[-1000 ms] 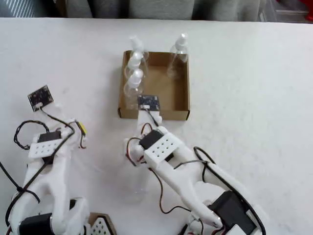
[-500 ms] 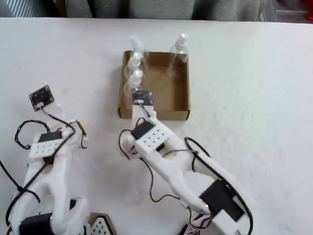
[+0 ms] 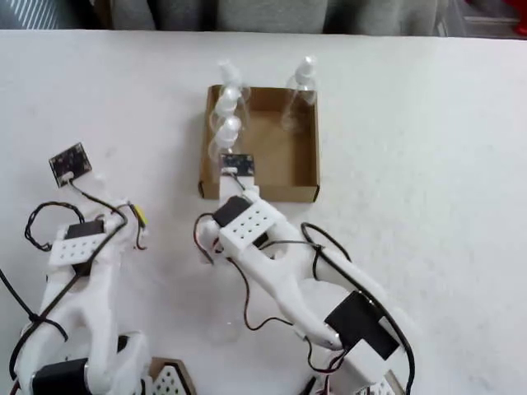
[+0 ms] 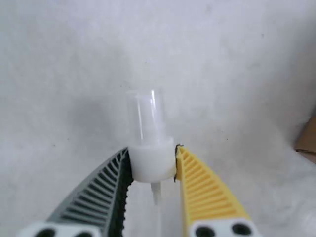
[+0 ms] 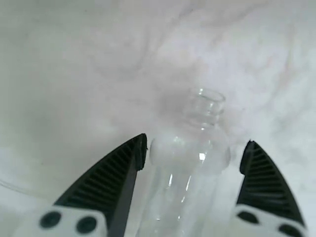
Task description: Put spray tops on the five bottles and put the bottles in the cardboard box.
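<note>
Clear bottle, neck bare; white spray top

White desk, faintly mottled, stretching back to a straight far edge. Bears an open-topped cardboard box, brown, set flat toward the far middle, its longer walls running front to back and its near wall facing the arms. Bears also a clear bottle with a bare, open neck, resting on the pale surface; hard to tell whether upright or lying. From the left wrist, more of the same pale surface, with a brown corner of the box just showing.
</note>
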Tool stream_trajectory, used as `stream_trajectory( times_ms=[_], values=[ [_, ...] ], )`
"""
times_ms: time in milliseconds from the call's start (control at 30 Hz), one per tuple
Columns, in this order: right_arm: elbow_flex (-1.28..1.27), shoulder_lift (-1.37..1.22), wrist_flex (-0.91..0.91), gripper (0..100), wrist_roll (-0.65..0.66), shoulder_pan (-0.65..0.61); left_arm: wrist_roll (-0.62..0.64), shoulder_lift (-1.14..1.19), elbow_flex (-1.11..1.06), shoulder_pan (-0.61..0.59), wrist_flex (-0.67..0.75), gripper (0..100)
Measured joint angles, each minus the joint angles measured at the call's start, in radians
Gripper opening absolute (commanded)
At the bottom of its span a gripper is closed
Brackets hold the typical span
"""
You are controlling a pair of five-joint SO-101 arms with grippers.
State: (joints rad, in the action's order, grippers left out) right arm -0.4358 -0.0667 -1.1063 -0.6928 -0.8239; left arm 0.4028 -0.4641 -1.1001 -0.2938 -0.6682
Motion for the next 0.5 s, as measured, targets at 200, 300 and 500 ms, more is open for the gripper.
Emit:
stream_trajectory(
  times_ms=[200,300,500],
  values=[
    [0.017,-0.081,0.003,26.8,0.000,0.000,0.000,0.000,0.000,0.000,0.000,6],
    [0.032,-0.103,0.006,22.5,0.000,0.000,0.000,0.000,0.000,0.000,0.000,6],
    [0.037,-0.103,0.000,5.0,0.041,0.002,0.000,0.000,0.000,0.000,0.000,6]
  ],
)
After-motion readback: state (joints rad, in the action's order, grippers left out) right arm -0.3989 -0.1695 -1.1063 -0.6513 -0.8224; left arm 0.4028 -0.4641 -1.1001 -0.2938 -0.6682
